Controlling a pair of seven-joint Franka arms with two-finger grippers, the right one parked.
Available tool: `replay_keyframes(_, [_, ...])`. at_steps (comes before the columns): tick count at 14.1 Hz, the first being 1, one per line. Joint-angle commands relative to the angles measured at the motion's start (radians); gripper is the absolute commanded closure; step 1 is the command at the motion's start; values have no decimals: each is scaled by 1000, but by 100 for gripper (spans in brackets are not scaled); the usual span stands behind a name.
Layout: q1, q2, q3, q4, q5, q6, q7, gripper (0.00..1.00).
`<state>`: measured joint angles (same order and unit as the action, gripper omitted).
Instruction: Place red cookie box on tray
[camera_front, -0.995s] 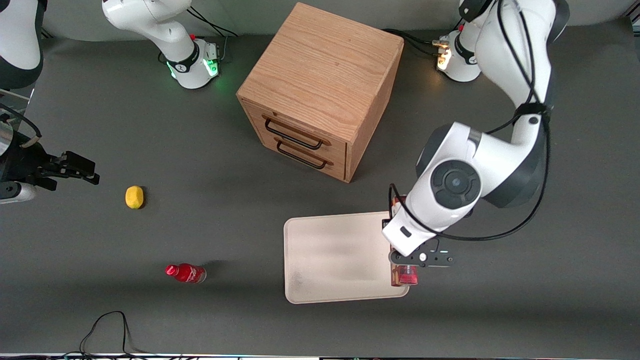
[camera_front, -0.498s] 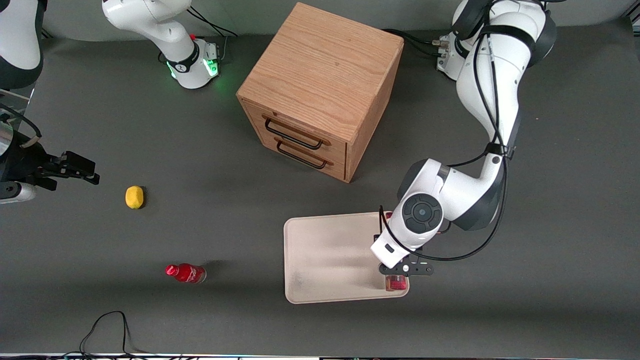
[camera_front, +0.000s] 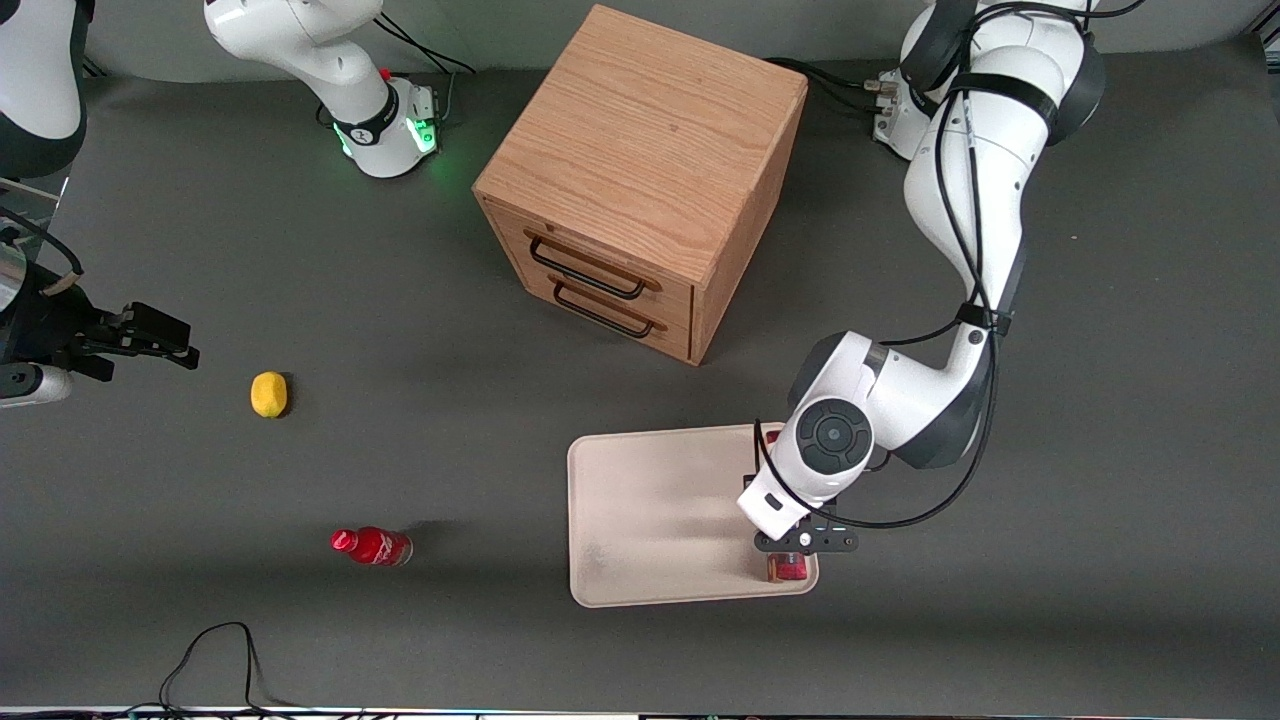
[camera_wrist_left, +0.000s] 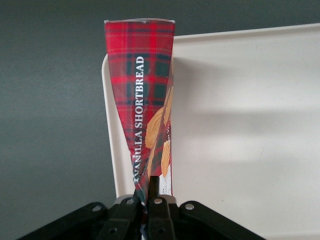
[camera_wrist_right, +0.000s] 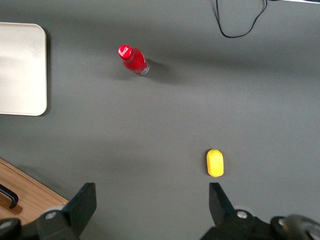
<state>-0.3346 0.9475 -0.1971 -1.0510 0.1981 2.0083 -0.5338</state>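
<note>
The red cookie box (camera_wrist_left: 142, 100) is a long slim tartan box with cookie pictures. It lies lengthwise along the edge of the cream-white tray (camera_wrist_left: 240, 125) nearest the working arm's end of the table. My left gripper (camera_wrist_left: 148, 187) is shut on the box's middle. In the front view the gripper (camera_front: 800, 545) hangs low over the tray (camera_front: 660, 510), and the arm hides most of the box. Only the box's near tip (camera_front: 788, 569) shows inside the rim. I cannot tell whether the box touches the tray.
A wooden two-drawer cabinet (camera_front: 640, 180) stands farther from the front camera than the tray. A small red bottle (camera_front: 372, 547) and a yellow lemon (camera_front: 268, 394) lie toward the parked arm's end. A black cable (camera_front: 215, 650) loops at the table's near edge.
The left arm has come down and shifted a little toward the tray's middle. The box's near end, which stuck out over the rim, is now inside it.
</note>
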Motion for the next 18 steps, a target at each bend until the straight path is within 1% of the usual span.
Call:
replay_keyframes(1, [-4, -15, 5, -18, 21, 24, -29, 37])
replay_keyframes(2, [-4, -16, 7, -20, 23, 24, -32, 25])
replay_keyframes(3, [-6, -18, 7, -18, 23, 23, -35, 0])
replay_keyframes(6, [-6, -30, 7, -18, 24, 3, -34, 0])
replay_keyframes(8, [-6, -73, 7, -12, 20, -64, -41, 0])
replay_keyframes(13, [0, -246, 1, -9, 15, -281, -81, 0])
replay_keyframes(16, [8, -370, -1, -11, 15, -413, -60, 0])
replay_keyframes(18, [9, -447, -1, -12, 14, -469, -38, 0])
